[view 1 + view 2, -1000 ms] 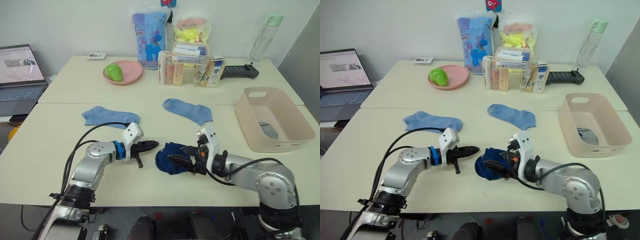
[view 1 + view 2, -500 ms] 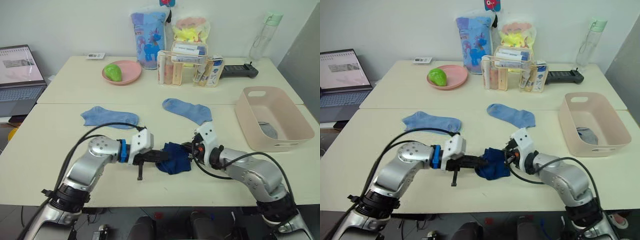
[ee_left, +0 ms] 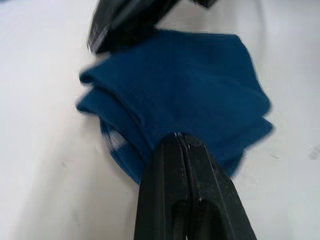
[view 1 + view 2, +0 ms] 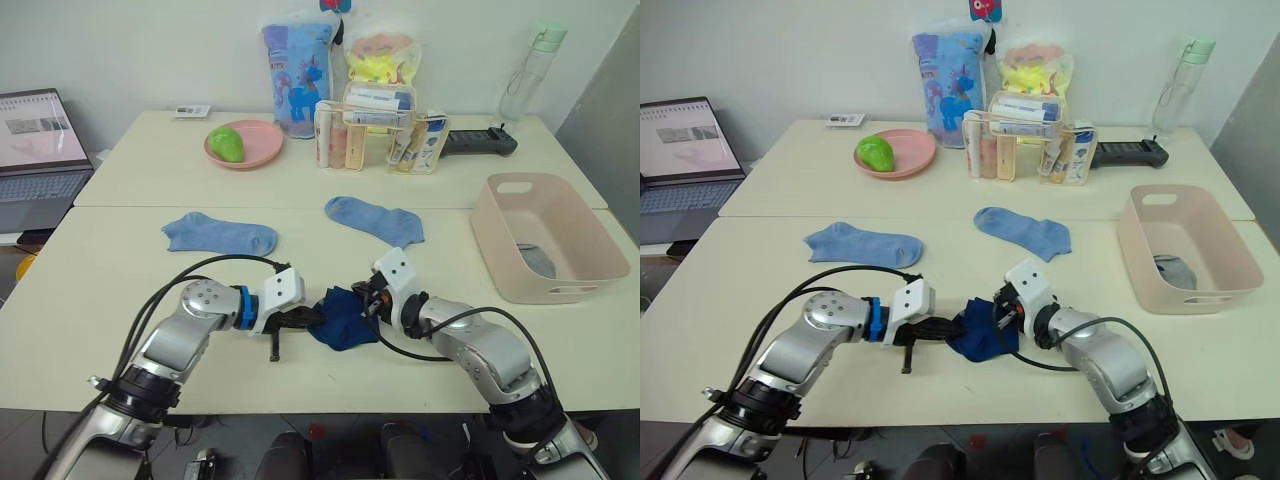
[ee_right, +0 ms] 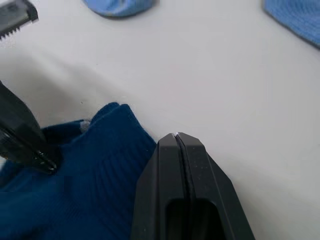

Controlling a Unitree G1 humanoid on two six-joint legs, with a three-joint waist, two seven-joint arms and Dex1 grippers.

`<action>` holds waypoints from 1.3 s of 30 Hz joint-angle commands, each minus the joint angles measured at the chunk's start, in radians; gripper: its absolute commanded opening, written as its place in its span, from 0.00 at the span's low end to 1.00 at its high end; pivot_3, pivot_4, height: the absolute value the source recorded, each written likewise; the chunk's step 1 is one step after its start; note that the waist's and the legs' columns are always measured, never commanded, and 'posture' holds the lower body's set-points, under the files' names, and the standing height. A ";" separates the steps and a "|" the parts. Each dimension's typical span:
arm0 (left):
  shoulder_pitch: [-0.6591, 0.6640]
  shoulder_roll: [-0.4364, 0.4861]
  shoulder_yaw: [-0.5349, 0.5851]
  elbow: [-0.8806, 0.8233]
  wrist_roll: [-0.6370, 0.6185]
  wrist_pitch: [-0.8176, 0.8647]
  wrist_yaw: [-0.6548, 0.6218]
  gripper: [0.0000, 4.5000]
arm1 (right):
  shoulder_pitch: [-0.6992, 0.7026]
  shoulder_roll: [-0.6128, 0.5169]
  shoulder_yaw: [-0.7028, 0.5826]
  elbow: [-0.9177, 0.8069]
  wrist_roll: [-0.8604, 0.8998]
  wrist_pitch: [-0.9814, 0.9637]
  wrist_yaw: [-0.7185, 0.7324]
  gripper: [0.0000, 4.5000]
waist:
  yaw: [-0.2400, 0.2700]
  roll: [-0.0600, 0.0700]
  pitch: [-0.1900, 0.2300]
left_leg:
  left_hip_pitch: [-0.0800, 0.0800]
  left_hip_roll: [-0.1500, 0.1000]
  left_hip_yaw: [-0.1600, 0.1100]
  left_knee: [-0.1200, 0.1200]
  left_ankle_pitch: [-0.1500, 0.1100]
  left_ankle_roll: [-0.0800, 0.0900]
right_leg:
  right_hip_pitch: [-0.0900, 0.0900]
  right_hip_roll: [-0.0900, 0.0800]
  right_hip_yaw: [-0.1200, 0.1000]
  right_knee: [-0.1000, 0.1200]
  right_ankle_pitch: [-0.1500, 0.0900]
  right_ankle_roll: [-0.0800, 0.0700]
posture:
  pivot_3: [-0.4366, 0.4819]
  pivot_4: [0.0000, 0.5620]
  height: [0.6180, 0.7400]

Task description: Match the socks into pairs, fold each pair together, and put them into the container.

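Navy fabric socks (image 4: 340,316), bunched mid-bench, lie between the closed left jaws (image 4: 312,318) and closed right jaws (image 4: 366,304); uneven pulling could undo the fold before the pale pink plastic tub (image 4: 600,265) is reached

Cream tables (image 4: 300,180) stand against a white wall (image 4: 150,50).

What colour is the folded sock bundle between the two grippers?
Dark navy blue. The folded sock bundle shows best in the left wrist view.
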 commanded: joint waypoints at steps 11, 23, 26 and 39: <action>-0.151 -0.077 -0.012 -0.090 -0.071 0.180 0.067 0.00 | 0.085 -0.149 -0.014 -0.177 0.043 0.011 0.174 0.01 | 0.001 -0.003 0.003 | 0.000 0.000 -0.001 0.000 0.000 0.000 | 0.001 0.000 0.000 -0.001 0.000 0.000 | 0.48 0.27 0.69; -0.083 -0.058 -0.069 0.049 0.057 0.040 0.082 0.00 | 0.217 -0.278 0.029 -0.187 -0.018 -0.060 0.280 0.01 | 0.005 -0.003 0.003 | 0.000 0.000 -0.001 0.000 0.000 0.000 | 0.002 0.000 -0.001 -0.002 0.000 0.000 | 0.48 0.27 0.69; -0.071 -0.036 -0.053 0.018 0.032 0.004 0.041 0.00 | 0.221 -0.272 -0.022 -0.220 -0.005 -0.087 0.278 0.01 | 0.005 -0.003 0.003 | 0.001 0.000 -0.001 0.000 0.000 0.000 | 0.002 0.000 0.000 -0.002 0.000 0.000 | 0.48 0.27 0.69; -0.089 -0.092 -0.116 -0.006 0.069 -0.022 0.027 0.00 | 0.243 -0.286 -0.121 -0.270 -0.023 -0.109 0.260 0.01 | 0.003 -0.004 0.004 | 0.000 0.000 0.000 0.000 0.000 0.000 | 0.002 0.000 0.000 -0.002 0.000 0.000 | 0.48 0.27 0.69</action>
